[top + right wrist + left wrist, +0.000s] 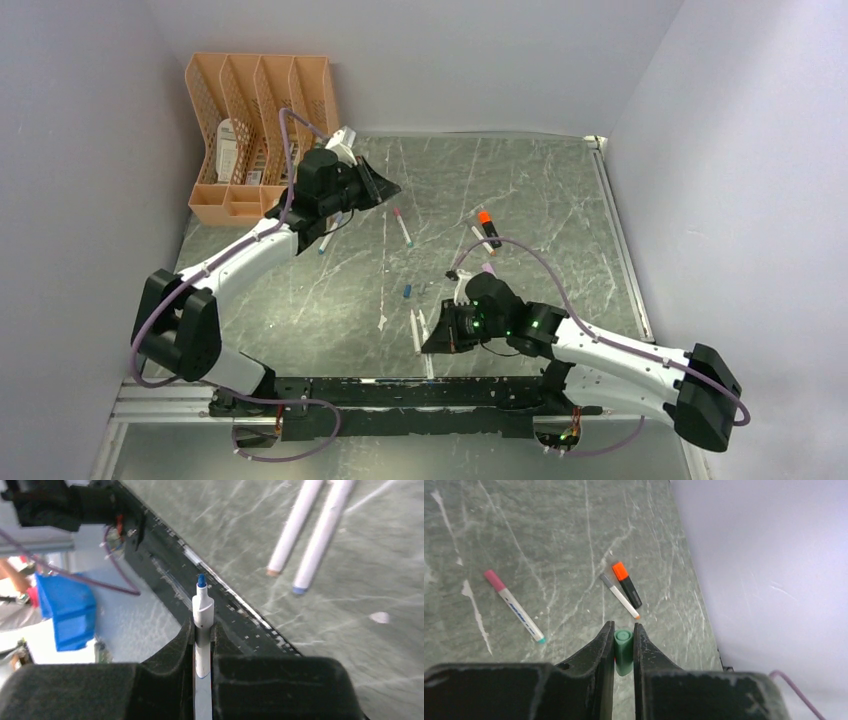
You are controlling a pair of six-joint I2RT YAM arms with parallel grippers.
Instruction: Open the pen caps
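Left pincer [624, 630] pinches a teal cap [623, 652], right pincer [203, 627] a blue-tipped pen [203, 611]; print on pink-capped pen [516, 609] illegible.

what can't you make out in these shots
- Left wrist view: the teal cap's lower end, hidden between the left gripper's fingers.
- Right wrist view: the blue-tipped pen's back end, covered by the right gripper; two white pens cut off by the top edge.
- Top view: the teal cap cannot be picked out, the left gripper covers it; print on the papers in the orange rack is too small.
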